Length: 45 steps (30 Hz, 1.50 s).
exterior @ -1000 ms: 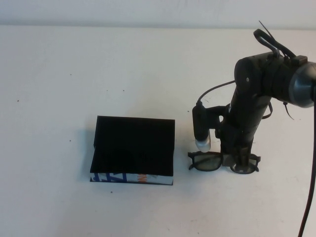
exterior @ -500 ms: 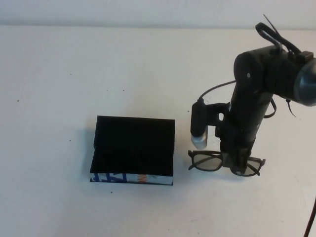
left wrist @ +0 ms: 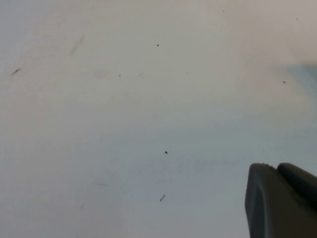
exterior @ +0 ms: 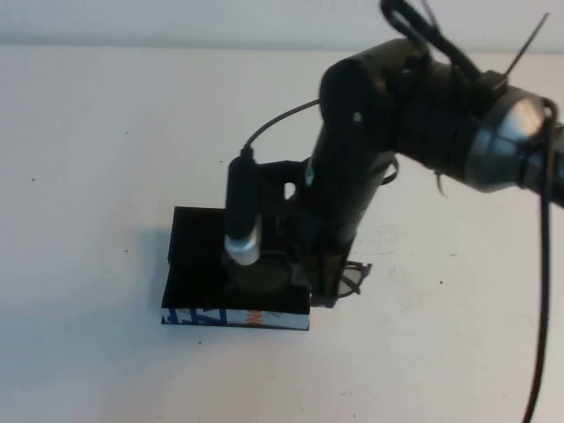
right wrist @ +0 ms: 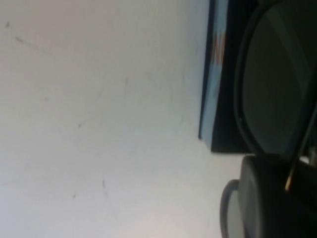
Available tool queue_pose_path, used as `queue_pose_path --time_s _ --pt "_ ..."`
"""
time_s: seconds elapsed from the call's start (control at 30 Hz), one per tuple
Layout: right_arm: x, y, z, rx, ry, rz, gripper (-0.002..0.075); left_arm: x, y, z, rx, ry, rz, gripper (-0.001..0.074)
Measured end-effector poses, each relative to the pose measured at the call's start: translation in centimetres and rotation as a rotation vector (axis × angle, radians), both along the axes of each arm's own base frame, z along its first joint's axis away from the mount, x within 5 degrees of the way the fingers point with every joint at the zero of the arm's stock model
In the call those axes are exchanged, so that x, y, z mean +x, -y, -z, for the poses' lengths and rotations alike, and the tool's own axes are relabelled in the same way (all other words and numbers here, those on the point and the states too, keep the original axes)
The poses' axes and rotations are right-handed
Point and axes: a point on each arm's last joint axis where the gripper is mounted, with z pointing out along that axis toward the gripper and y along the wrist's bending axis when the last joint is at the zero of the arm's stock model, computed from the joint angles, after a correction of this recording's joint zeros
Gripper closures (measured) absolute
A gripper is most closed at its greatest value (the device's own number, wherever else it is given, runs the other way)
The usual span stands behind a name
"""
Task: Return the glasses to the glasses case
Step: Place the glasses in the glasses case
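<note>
The black glasses case (exterior: 198,251) lies flat at the table's middle, its blue, white and orange printed side (exterior: 233,317) facing the near edge. My right gripper (exterior: 324,280) is shut on the dark-framed glasses (exterior: 352,279) and holds them low over the case's right end; one lens hangs over the case, the other sticks out past its right edge. The right wrist view shows a lens (right wrist: 277,89) over the case's black top, with one finger (right wrist: 275,198) beside it. My left gripper (left wrist: 280,171) is shut over bare table, apart from both things.
The white table (exterior: 106,132) runs all around the case. The right arm and its cable (exterior: 546,264) cross the right half of the high view and hide the case's far right part.
My right gripper has carried the glasses left from the bare table beside the case to the case's right end. The case has not moved.
</note>
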Motion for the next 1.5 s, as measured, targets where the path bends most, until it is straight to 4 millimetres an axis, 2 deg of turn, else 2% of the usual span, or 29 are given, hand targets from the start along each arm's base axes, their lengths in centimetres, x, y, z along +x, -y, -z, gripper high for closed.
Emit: queue_pose_path --time_s 0.2,0.4,0.57,0.87,1.13,1.5 --pt "1.0 -4.6 1.9 0.007 0.008 -0.062 0.0706 0.0 0.0 0.0 0.000 0.000 0.000 0.0738" --pt "2.7 -6.8 3.5 0.001 0.043 -0.078 0.0706 0.0 0.0 0.0 0.000 0.000 0.000 0.0738" --pt "3.4 -7.4 4.5 -0.010 0.044 -0.079 0.0706 0.0 0.0 0.0 0.000 0.000 0.000 0.0738" --pt "3.6 -7.6 5.3 -0.021 0.032 -0.080 0.0706 0.0 0.0 0.0 0.000 0.000 0.000 0.0738" --pt "3.7 -7.9 6.8 -0.035 0.002 -0.078 0.0709 0.0 0.0 0.0 0.000 0.000 0.000 0.0738" --pt "3.8 -7.9 6.9 -0.030 -0.006 -0.069 0.0709 0.0 0.0 0.0 0.000 0.000 0.000 0.0738"
